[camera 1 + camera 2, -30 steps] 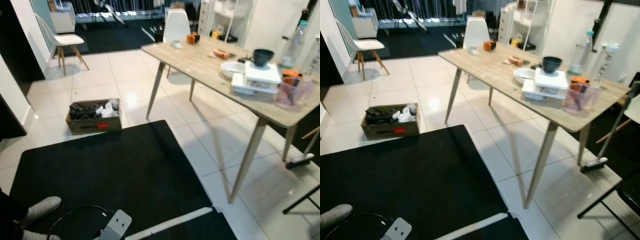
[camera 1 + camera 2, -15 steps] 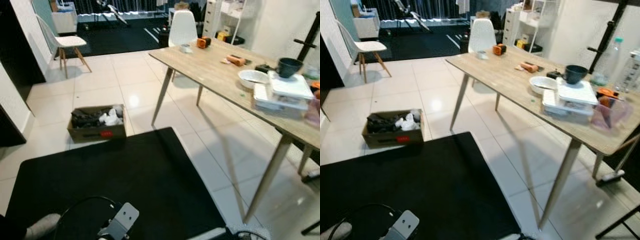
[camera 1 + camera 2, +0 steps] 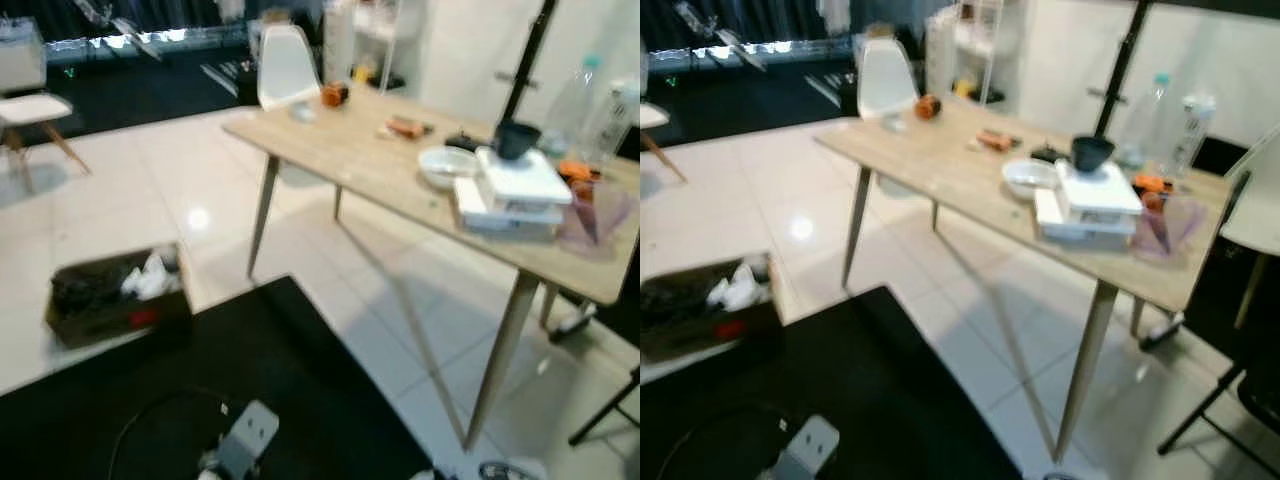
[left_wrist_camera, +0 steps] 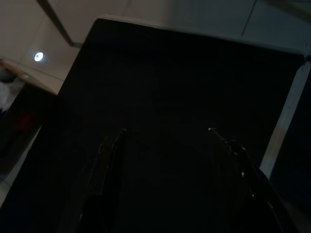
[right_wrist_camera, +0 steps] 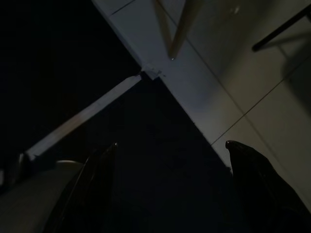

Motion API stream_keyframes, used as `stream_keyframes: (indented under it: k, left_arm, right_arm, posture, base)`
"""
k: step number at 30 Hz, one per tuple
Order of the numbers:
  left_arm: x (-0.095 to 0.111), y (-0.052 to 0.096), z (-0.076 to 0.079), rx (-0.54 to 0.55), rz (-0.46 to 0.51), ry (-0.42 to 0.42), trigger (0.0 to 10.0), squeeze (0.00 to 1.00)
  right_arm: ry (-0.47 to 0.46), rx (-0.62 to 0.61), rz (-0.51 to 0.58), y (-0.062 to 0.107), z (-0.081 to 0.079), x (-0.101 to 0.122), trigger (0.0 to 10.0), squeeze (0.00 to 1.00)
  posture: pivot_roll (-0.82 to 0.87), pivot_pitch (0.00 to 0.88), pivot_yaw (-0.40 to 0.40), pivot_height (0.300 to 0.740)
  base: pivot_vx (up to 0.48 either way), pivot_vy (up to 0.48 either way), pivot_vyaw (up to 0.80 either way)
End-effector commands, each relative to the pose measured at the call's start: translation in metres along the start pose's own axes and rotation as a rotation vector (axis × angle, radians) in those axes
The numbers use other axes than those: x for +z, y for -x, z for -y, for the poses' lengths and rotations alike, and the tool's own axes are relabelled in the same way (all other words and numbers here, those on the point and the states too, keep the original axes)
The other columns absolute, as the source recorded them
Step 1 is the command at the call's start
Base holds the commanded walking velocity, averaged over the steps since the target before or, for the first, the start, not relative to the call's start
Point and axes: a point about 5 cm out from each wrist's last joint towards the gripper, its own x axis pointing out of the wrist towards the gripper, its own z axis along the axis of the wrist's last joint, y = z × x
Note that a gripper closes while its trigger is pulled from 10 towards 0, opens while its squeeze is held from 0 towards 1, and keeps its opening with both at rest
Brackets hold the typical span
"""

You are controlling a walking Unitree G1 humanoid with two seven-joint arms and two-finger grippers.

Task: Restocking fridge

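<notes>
A long wooden table (image 3: 350, 150) stands ahead on the right. At its near end are stacked white containers (image 3: 510, 190), a dark bowl (image 3: 517, 137), a white bowl (image 3: 447, 165), clear bottles (image 3: 1150, 105) and a pink see-through tub (image 3: 597, 205). Small orange items (image 3: 333, 94) lie at the far end. My left gripper (image 4: 165, 145) hangs open over the black mat (image 4: 160, 87), nothing between its fingers. My right gripper (image 5: 170, 150) is open too, above the mat's edge and the white tiles (image 5: 233, 82).
A cardboard box (image 3: 115, 300) of clutter sits on the tiles to the left. The black mat (image 3: 200, 390) covers the floor at my feet, and a silver part of my left arm (image 3: 245, 435) shows over it. White chairs (image 3: 285, 65) and shelving (image 3: 980, 50) stand at the back. A black stand's leg (image 3: 600, 415) reaches in at the right.
The camera has swung to the right and the picture has blurred; the box and table sit further left in view. The socked foot at the lower left has left the view.
</notes>
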Motion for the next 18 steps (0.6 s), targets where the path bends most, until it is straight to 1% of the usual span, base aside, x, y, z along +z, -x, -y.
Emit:
stream_keyframes:
  k: [1,11,18]
  left_arm:
    - [-0.0011,0.0,0.0006,-0.003,-0.01,0.008,10.0,0.0]
    - [-0.0017,0.0003,0.0003,0.0,-0.013,0.01,10.0,0.0]
    - [-0.0002,0.0001,0.0013,-0.011,-0.003,0.004,10.0,0.0]
  right_arm:
    - [-0.015,0.004,-0.017,0.0013,-0.0023,-0.0049,10.0,0.18]
    - [-0.021,0.005,-0.02,0.0018,-0.0032,-0.0064,10.0,0.18]
    - [-0.03,0.0,-0.022,0.0019,-0.0037,-0.0069,10.0,0.18]
  posture:
    - [-0.09,0.073,0.006,0.74]
    - [-0.09,0.074,0.011,0.74]
    - [-0.09,0.074,0.013,0.74]
  base:
    - [0.375,0.0,-0.66]
    - [0.375,0.0,-0.65]
    - [0.374,0.0,-0.77]
